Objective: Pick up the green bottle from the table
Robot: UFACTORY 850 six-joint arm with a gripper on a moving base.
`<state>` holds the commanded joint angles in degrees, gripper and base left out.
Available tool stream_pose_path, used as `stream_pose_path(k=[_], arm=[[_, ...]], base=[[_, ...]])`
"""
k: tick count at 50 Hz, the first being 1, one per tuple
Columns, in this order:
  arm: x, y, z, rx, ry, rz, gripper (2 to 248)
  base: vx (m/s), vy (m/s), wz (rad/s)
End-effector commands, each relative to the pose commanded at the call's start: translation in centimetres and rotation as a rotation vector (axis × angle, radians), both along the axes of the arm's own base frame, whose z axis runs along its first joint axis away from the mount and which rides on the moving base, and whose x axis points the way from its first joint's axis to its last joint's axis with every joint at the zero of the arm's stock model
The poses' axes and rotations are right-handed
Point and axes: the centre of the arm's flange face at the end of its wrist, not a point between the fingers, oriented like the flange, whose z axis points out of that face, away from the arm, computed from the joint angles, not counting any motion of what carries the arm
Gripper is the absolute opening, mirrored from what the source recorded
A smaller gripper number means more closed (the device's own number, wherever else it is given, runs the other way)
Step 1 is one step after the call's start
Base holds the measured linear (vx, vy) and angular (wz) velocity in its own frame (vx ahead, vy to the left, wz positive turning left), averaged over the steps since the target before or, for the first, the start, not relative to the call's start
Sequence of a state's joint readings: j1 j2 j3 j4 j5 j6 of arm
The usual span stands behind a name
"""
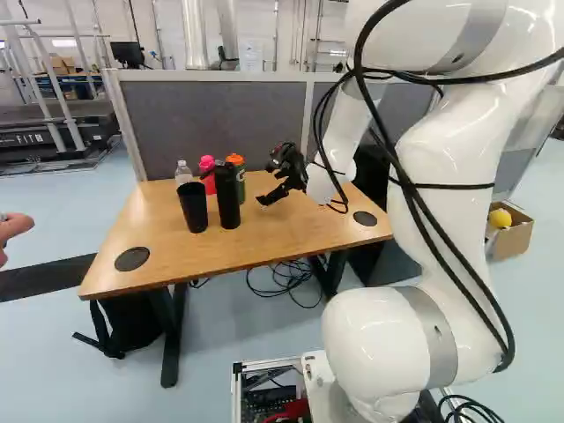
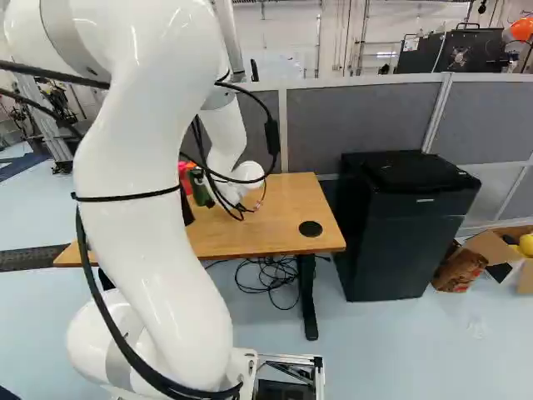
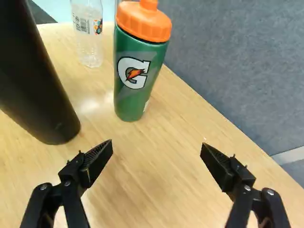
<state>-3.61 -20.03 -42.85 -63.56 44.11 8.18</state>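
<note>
The claw [image 3: 157, 146] is hovering over the desk [image 3: 156, 185], fingers standing apart, presumably leaving room for a bottle's width. Ahead, a black flask [image 3: 38, 80] is likely crowding one finger's path; slightly farther, the green bottle [image 3: 137, 78] is standing upright, offering its sides.

Grey partitions [image 1: 211, 123] stand behind the wooden table [image 1: 159, 238].

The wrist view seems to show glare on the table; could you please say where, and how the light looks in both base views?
Wrist view: soft glare on the table between the black bottle and the green bottle; left base view: shiny highlights on the white arm; right base view: bright wall behind the darker grey partition.
</note>
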Motion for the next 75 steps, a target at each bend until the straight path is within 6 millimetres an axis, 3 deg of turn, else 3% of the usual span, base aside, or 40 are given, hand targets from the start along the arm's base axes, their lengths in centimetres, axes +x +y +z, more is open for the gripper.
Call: stream_pose_path(k=[21, 51, 66, 71, 72, 75], arm=[[3.1, 2.0, 0.1, 0.099, 0.028, 0.154, 247], [8.0, 6.6, -0.2, 0.105, -0.025, 0.303, 247], [8.9, 7.7, -0.3, 0.104, -0.034, 0.322, 247], [9.0, 7.7, -0.3, 0.104, -0.035, 0.322, 241], [9.0, 7.7, -0.3, 0.104, -0.035, 0.322, 205], [9.0, 7.7, -0.3, 0.104, -0.035, 0.322, 205]], base=[[0.000, 0.000, 0.000], [0.000, 0.000, 0.000], [0.000, 0.000, 0.000], [0.000, 0.000, 0.000], [0.000, 0.000, 0.000], [0.000, 0.000, 0.000]])
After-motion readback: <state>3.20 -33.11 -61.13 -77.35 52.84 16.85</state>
